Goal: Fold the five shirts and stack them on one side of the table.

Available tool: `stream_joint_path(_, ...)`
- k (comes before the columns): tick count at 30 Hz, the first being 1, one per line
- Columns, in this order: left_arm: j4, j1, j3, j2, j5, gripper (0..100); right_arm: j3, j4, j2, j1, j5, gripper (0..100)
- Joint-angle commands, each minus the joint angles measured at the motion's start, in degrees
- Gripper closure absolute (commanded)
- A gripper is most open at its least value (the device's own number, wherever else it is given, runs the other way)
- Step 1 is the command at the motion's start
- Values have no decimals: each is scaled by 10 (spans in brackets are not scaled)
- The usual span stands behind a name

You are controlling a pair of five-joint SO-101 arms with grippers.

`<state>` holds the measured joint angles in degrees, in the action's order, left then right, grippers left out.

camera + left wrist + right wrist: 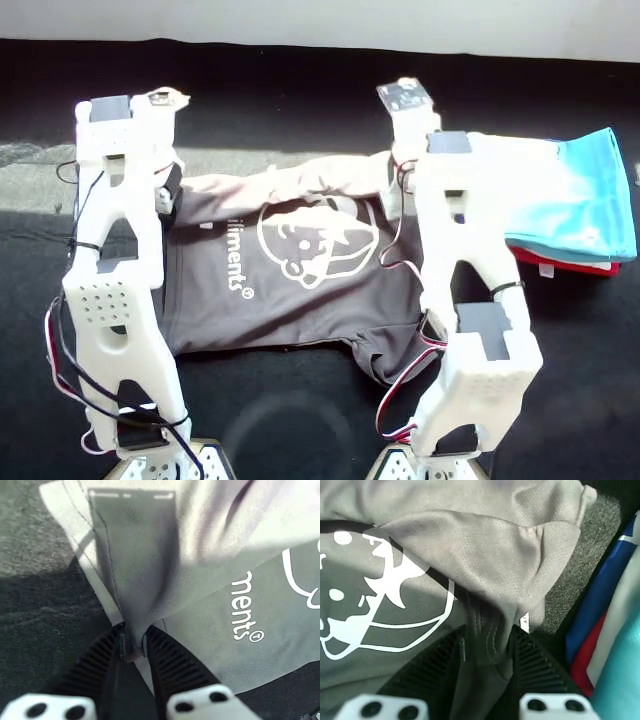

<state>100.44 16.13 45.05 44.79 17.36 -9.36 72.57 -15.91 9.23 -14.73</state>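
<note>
A: While both arms sit over the grey shirt (220, 300), where's it lying?
B: On the table (280, 110), between them. Left gripper (134, 639) pinches its edge, right gripper (489, 640) opens around a fold.

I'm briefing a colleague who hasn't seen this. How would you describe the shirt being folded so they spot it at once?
On the dark table, look between the left arm and the right arm. The grey shirt lies spread, its far edge folded over. Its white animal-face print sets it apart from the folded stack of turquoise and red beside it.
</note>
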Motion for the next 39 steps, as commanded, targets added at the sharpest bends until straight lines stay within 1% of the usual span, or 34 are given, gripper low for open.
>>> stream_joint_path(1, 3, 36, 55, -7, 2, 987, -81, -3, 9, -5, -3, 861)
stream_joint_path(4, 3, 53, 78, -6, 2, 987, -107, -44, -8, -9, -3, 861)
stream_joint_path(7, 4, 56, 80, -7, 4, 987, -107, -83, -41, -9, -3, 861)
stream_joint_path(10, 5, 58, 80, -7, 4, 987, -110, -80, -65, -7, -3, 861)
stream_joint_path(12, 4, 56, 80, -7, 3, 987, -119, -52, -62, -7, -3, 861)
stream_joint_path(14, 1, 51, 80, -6, 3, 987, -149, 7, -43, -7, -3, 861)
stream_joint_path(18, -33, 38, 75, -5, 2, 987, -189, 137, 3, 1, -7, 861)
stream_joint_path(20, -53, 29, 79, -5, 2, 987, -183, 172, 10, 7, -20, 861)
stream_joint_path(22, -81, 17, 80, -6, 4, 987, -167, 176, 0, 19, -38, 861)
stream_joint_path(29, -159, -7, 104, -5, 3, 987, -154, 66, -100, 22, -43, 861)
stream_joint_path(34, -168, -22, 103, -5, 2, 987, -158, -50, -170, 15, -43, 861)
stream_joint_path(39, -175, -24, 109, -7, 2, 987, -229, -122, -240, -8, -43, 861)
